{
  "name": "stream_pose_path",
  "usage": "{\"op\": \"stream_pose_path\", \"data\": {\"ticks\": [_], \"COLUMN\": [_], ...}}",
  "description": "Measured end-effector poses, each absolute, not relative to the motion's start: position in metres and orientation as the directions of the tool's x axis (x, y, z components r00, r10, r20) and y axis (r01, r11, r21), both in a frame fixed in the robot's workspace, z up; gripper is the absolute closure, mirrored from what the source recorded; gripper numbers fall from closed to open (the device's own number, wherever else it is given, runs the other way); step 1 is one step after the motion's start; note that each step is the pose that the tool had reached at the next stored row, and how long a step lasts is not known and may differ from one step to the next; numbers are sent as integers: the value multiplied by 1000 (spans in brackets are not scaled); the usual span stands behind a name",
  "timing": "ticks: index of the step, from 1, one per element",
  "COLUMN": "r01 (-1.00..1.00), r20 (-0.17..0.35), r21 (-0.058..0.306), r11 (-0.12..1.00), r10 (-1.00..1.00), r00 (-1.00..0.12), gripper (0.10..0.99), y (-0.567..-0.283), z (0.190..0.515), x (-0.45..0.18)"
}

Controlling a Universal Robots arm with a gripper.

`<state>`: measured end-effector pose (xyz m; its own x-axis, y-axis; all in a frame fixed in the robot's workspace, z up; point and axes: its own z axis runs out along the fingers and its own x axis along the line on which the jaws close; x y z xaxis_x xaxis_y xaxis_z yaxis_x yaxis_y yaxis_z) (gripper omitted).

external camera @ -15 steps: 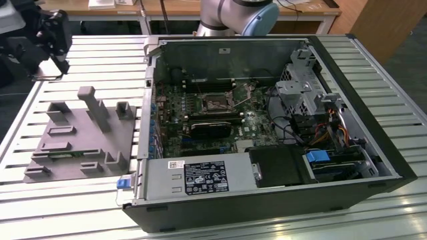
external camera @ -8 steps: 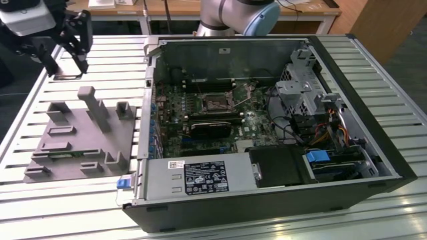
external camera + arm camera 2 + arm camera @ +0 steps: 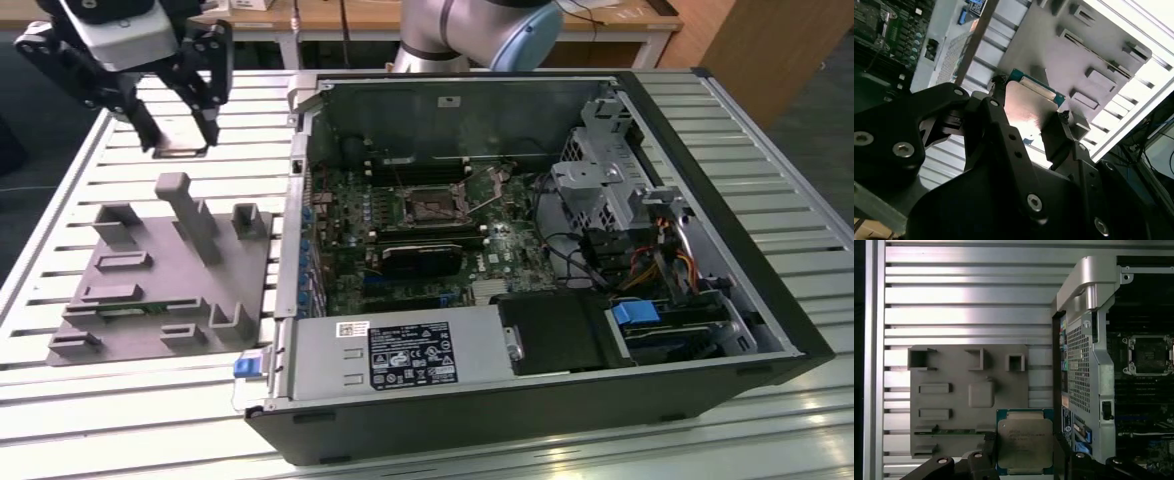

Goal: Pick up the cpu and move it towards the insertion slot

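While its fingers are clamping the cpu point(image 3: 1024, 444) by two edges, the gripper point(image 3: 171, 140) is hovering above the grey tray point(image 3: 147, 290), the insertion slot point(image 3: 434, 208) lying well off inside the computer case point(image 3: 747, 250).

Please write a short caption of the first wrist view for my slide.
Tool holds the silvery square cpu above the grey plastic tray, beside the open computer case.

Brushed silvery metal tops the cpu point(image 3: 1022, 446); the tray point(image 3: 954, 405) looks matt grey plastic.

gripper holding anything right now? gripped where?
Yes: the gripper holds the cpu, its fingers pinching two opposite edges, metal top showing in both wrist views, above the grey tray.
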<state>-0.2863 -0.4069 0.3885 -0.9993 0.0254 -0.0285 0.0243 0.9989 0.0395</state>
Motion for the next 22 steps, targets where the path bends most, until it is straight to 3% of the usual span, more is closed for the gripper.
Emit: {"op": "stream_pose_path", "data": {"ticks": [22], "r01": [24], "r20": [-28], "r21": [39], "r11": [999], "r10": [25], "r00": [-999], "gripper": [553], "y": [-407], "z": [388], "x": [-186]}}
